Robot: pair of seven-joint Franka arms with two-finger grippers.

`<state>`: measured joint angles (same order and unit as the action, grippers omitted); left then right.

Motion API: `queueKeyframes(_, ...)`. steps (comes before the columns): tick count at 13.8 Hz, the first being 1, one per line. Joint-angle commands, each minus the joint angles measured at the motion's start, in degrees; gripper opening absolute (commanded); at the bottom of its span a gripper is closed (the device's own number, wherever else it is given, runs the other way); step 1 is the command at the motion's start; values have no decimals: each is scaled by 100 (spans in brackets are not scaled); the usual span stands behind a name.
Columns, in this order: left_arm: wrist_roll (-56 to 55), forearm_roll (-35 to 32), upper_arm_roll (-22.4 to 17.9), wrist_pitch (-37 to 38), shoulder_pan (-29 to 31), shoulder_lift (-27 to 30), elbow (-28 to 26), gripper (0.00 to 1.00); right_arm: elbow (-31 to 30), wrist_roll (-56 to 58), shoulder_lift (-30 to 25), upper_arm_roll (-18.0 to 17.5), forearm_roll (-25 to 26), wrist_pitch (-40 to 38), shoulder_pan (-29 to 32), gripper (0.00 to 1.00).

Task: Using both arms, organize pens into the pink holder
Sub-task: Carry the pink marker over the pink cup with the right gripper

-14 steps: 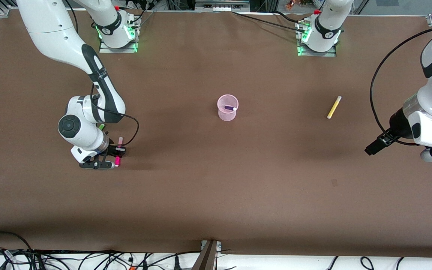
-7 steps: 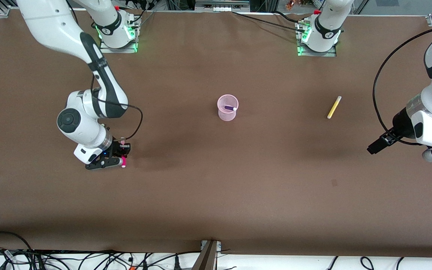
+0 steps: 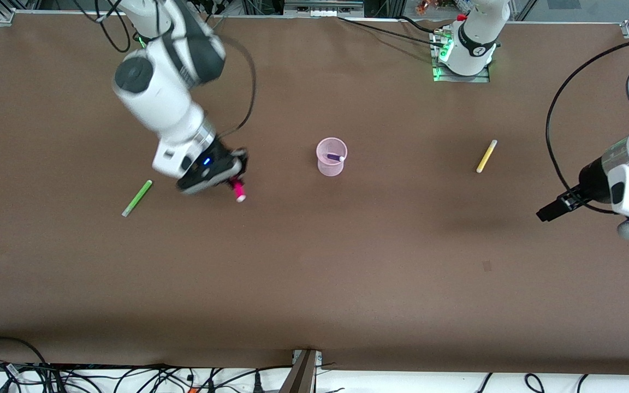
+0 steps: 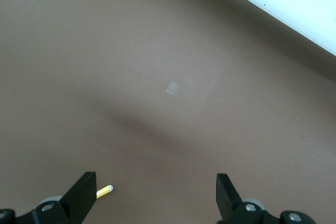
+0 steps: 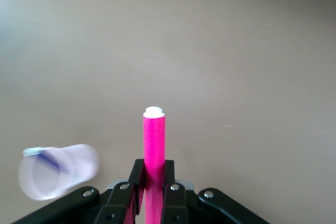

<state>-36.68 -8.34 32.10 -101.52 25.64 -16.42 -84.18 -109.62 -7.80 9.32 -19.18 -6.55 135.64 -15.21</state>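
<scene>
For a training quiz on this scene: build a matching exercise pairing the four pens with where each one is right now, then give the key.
Things:
1. magenta pen
2. purple pen
3. green pen
4. yellow pen

Places:
A. lying on the table toward the left arm's end
B. inside the pink holder
C. clamped in the right gripper, up in the air
D. lying on the table toward the right arm's end

Pairs: 1-C, 2-B, 3-D, 4-A
</scene>
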Motion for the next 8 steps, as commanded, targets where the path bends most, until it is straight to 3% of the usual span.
queueKeyframes(1,293,218,-677,141,-566,306,-63,100,-271,-676,-395,-690,21,286,70,3)
queueKeyframes(3,581,594,-1536,211,-1233,463,-98,100,-612,-872,-466,-1025,100,978,35,3)
queueKeyframes(4,940,849,-2019,238,-1524,621,-220,100,-996,-872,-457,-1061,179,1748,-139,3)
queueKeyframes(8,1951,1105,-2909,282,-2202,1122,-826,100,-1501,-828,42,-1053,250,3581,-614,3)
